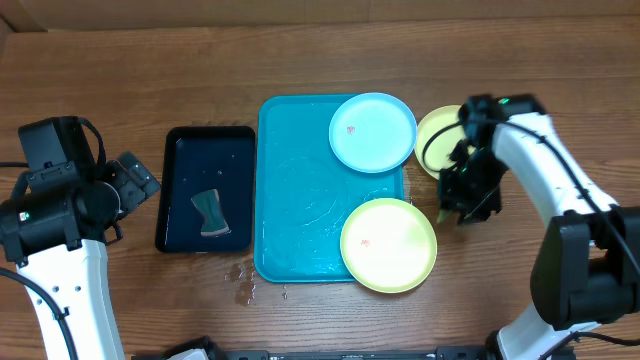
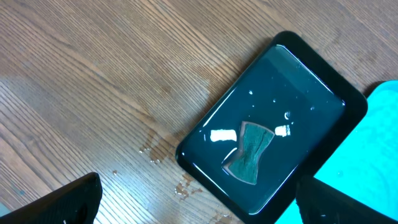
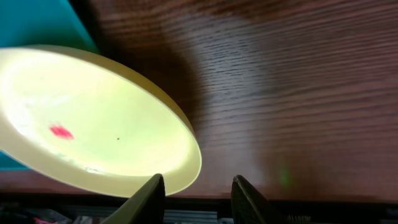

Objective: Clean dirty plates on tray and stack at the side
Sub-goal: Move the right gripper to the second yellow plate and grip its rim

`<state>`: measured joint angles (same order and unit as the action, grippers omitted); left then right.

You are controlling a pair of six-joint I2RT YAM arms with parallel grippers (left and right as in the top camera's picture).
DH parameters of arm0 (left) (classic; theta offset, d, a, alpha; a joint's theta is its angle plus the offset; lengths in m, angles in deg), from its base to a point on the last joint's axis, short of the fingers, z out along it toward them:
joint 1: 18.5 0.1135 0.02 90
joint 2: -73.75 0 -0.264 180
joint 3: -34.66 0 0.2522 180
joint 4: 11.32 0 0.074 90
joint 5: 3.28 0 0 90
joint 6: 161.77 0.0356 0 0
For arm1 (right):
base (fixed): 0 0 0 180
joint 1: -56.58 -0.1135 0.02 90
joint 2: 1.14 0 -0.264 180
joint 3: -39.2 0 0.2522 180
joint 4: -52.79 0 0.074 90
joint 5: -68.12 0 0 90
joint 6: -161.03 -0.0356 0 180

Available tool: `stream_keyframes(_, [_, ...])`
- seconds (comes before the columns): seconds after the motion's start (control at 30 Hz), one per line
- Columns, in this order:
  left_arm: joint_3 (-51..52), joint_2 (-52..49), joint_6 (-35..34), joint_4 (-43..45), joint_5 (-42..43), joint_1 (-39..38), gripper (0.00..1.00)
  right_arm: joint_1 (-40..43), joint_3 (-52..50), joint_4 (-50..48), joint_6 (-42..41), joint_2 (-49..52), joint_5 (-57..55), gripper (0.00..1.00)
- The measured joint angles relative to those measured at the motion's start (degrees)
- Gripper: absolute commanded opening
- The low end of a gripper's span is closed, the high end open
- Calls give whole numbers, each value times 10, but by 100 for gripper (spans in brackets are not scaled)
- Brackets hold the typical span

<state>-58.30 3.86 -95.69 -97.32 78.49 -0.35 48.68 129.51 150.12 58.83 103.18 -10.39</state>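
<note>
Fingers apart, the right end effector (image 3: 199,180) hangs beside a pale yellow-green round plastic plate (image 3: 93,118); the left end effector (image 2: 199,180) gapes too.

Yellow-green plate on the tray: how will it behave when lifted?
Probably stiff and light: thin, shallow plate. Likely slippery, since the tray under it looks wet. It overhangs the tray rim, so a push may tip it.

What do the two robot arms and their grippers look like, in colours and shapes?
The left arm and the right arm have smooth white links joined by bulky black joints. Thin black cables run along them. A small green light shows on the right arm. The left gripper and the right gripper are black.
</note>
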Motion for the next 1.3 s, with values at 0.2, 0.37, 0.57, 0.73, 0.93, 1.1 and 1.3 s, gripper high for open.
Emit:
stream_keyframes(0.2, [0, 0, 0, 0, 0, 0, 100, -17, -76, -58, -17, 0, 1, 35])
stream_keyframes(0.37, [0, 0, 0, 0, 0, 0, 100, -17, -108, -89, -22, 0, 1, 30])
stream_keyframes(0.57, [0, 0, 0, 0, 0, 0, 100, -24, -134, -118, -26, 0, 1, 14])
stream_keyframes(0.73, [0, 0, 0, 0, 0, 0, 100, -36, -135, -140, -28, 0, 14, 9])
stream_keyframes(0.93, [0, 0, 0, 0, 0, 0, 100, -58, -135, -176, -27, 0, 68, 4])
stream_keyframes(1.1, [0, 0, 0, 0, 0, 0, 100, -95, -135, -247, -41, 1, 109, 4])
stream_keyframes(1.3, [0, 0, 0, 0, 0, 0, 100, -149, -136, -368, -85, 1, 111, 4])
